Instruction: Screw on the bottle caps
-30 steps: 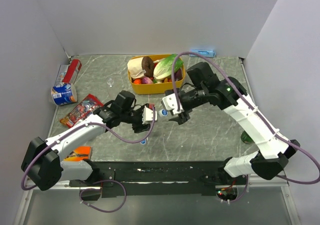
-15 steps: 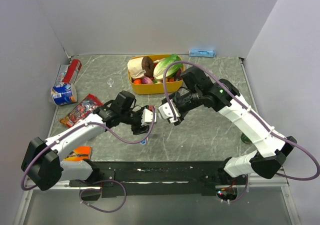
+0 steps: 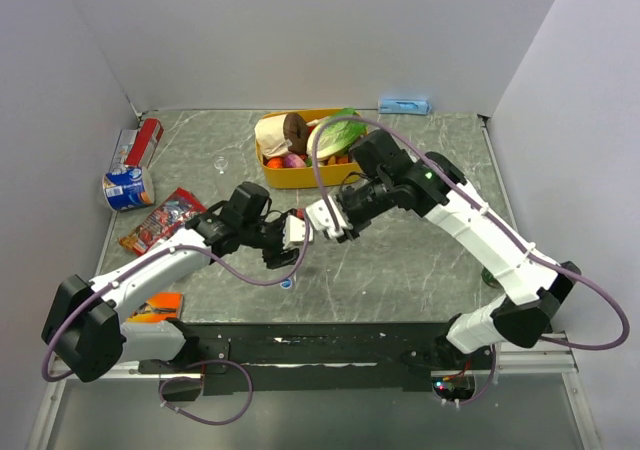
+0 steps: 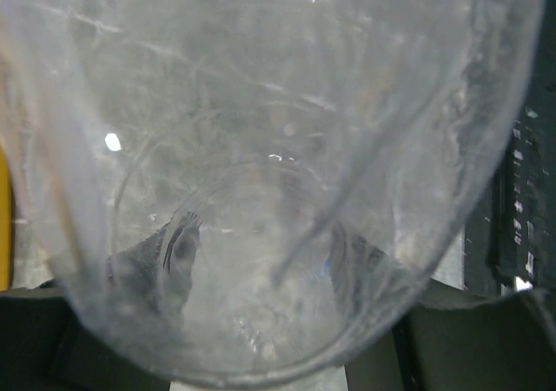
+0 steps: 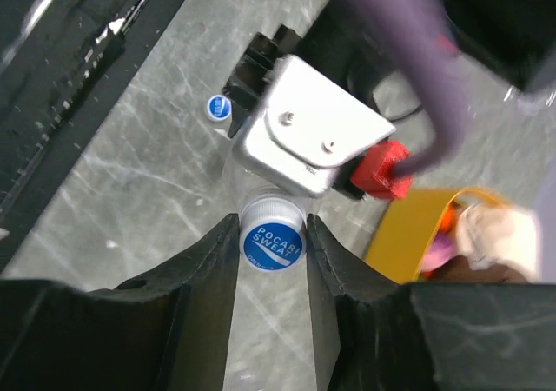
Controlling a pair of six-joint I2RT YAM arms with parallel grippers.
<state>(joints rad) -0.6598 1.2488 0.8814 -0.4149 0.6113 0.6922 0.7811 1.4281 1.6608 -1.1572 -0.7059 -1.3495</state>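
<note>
A clear bottle (image 4: 278,148) fills the left wrist view, and my left gripper (image 3: 291,234) is shut on its body at mid-table. The bottle's neck points toward my right gripper (image 3: 319,217). In the right wrist view a blue bottle cap (image 5: 272,245) with white lettering sits on the end of that bottle. My right gripper (image 5: 272,226) is shut on it, both fingers touching its sides. The silver body of the left gripper (image 5: 313,135) lies just beyond. Another blue cap (image 5: 218,106) lies loose on the table (image 3: 400,260), also seen as a small blue cap (image 3: 287,282) near the front edge.
A yellow tub (image 3: 300,178) of toy food stands behind the grippers. A snack packet (image 3: 160,220), a can (image 3: 128,187) and a red box (image 3: 147,138) lie at the left. An orange packet (image 3: 158,308) is front left, and a dark green bottle (image 3: 490,273) stands at the right.
My right arm has swung left toward the left gripper, and its jaws have closed onto the cap at the bottle's neck. The left arm has stayed still.
</note>
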